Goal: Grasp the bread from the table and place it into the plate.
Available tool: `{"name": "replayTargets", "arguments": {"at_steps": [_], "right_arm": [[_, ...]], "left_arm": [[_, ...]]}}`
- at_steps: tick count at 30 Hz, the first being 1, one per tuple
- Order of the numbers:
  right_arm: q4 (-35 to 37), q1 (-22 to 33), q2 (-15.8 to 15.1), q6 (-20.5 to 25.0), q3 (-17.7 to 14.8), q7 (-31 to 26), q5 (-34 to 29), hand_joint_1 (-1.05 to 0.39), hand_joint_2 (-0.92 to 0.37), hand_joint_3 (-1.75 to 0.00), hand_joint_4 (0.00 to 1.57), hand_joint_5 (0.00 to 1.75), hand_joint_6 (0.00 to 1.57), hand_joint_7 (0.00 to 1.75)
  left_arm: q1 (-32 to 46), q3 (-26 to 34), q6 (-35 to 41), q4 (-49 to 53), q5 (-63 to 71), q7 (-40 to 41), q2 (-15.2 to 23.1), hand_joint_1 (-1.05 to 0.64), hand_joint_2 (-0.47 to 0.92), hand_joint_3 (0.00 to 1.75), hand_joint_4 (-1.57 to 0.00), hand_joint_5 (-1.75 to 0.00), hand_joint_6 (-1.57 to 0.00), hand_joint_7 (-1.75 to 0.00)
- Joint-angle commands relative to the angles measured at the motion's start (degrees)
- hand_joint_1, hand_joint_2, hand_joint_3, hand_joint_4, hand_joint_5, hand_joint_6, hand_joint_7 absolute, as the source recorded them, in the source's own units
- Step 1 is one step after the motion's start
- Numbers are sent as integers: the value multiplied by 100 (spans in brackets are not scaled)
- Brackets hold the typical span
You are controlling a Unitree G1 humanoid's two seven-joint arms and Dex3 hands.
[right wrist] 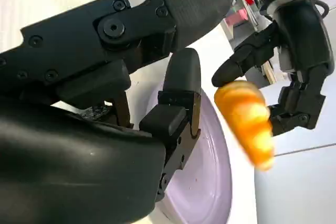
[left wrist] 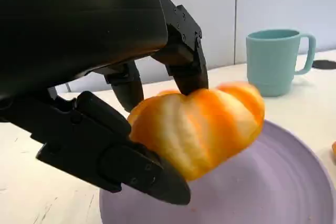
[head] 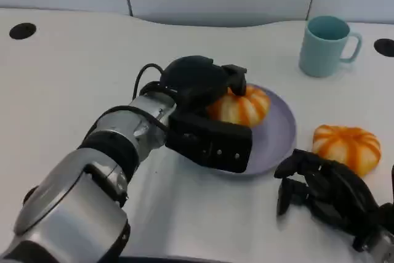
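The white surface (head: 74,78) carries all items. At frame centre the plate (head: 277,133) lies beneath the left robot hand (head: 206,112), whose fingers are opening to let go of a bread (head: 241,106); the wrist view shows it just above the plate, being released. The right robot hand (head: 326,195), lower right, holds nothing, fingers loosely curled, beside a second bread (head: 346,146). A cup (head: 326,44) stands upper right.
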Motion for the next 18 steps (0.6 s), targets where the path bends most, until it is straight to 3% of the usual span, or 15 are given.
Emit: {"name": "replayTargets", "arguments": {"at_steps": [1, 17, 18], "right_arm": [[105, 239, -3, 187, 48, -75, -87, -48, -92, -10, 65, 166, 71, 110], [155, 239, 2, 78, 39, -101, -97, -48, -92, -9, 66, 164, 72, 107], [157, 239, 0, 53, 47, -124, -115, -48, -92, -10, 66, 164, 72, 107]], "left_arm": [[-80, -91, 205, 20, 72, -225, -7, -78, 92, 7, -3, -98, -26, -53], [-75, -86, 429, -20, 3, -493, 78, -86, 92, 6, 0, -105, -19, -71], [-52, -28, 386, -33, -57, -493, 103, -87, 92, 8, 0, -106, -11, -80]]}}
